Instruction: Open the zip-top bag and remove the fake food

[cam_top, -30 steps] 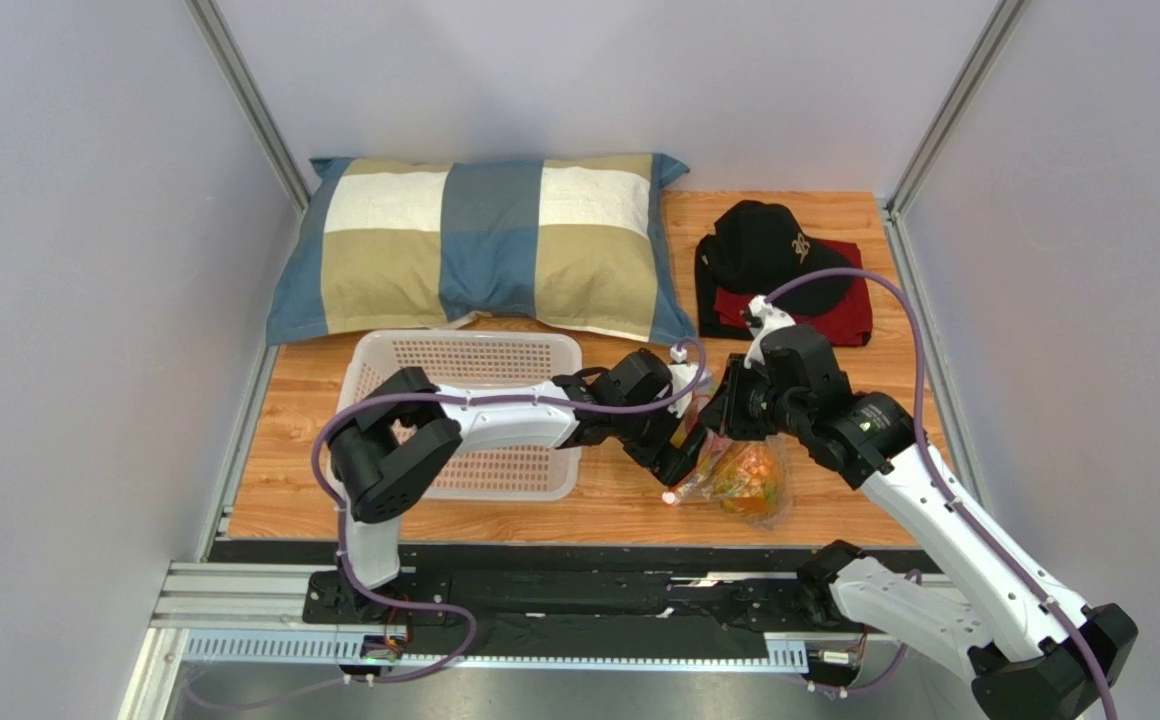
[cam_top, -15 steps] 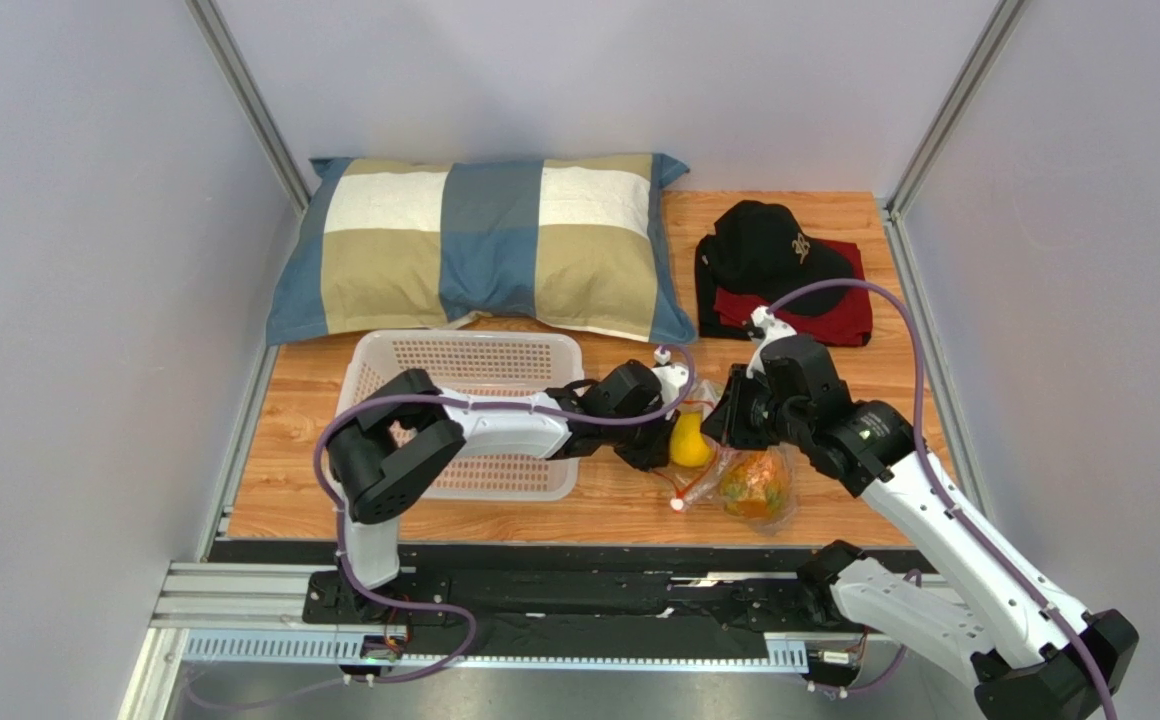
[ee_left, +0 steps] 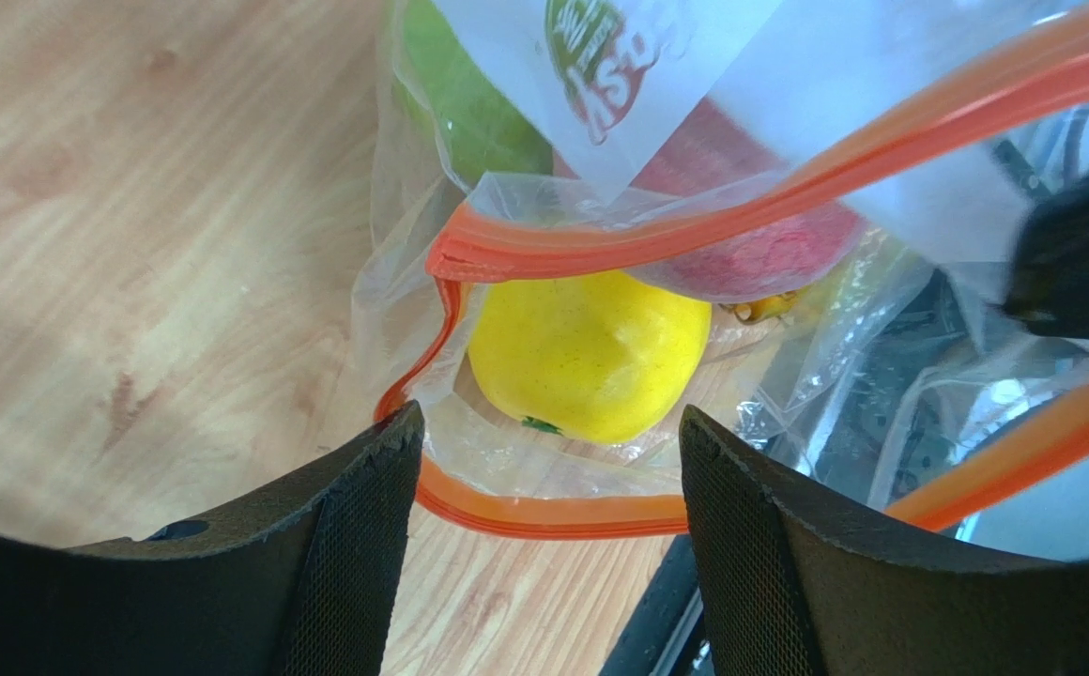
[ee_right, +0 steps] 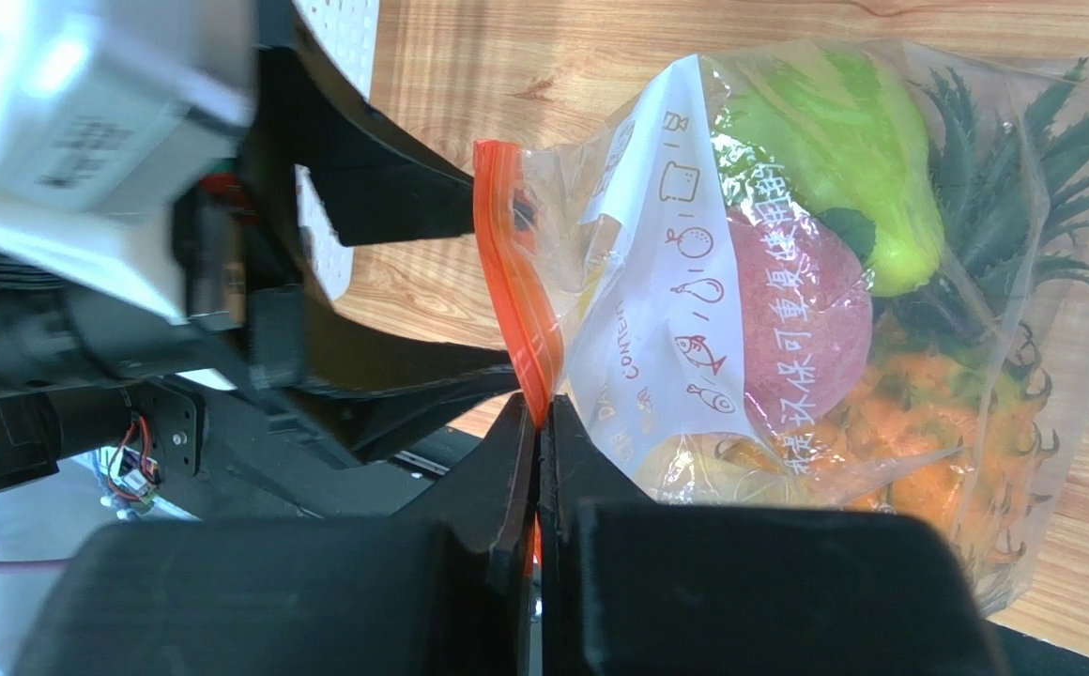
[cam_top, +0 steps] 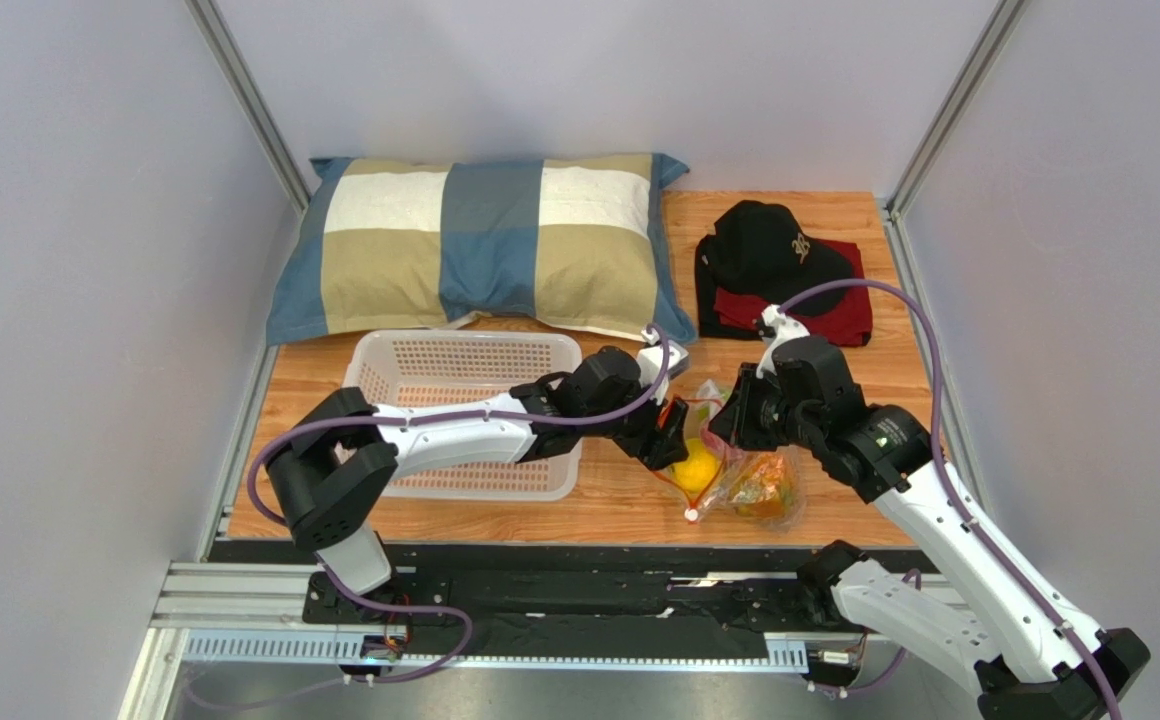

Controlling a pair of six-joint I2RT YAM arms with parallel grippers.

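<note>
Left fingers [ee_left: 346, 549]: open at the bag [cam_top: 752, 483] mouth, arm stretched rightward.
Right fingers [ee_right: 508, 479]: clamped on the zip strip [ee_right: 515, 282], wrist bent down.
Bag: near desk [cam_top: 616, 513] edge, right of centre, fruit [ee_left: 590, 352] inside.

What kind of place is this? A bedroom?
Probably a robot test booth, not a bedroom: plain grey walls around a wooden table, two robot arms bolted at its edge, a pillow and cap as props.
</note>
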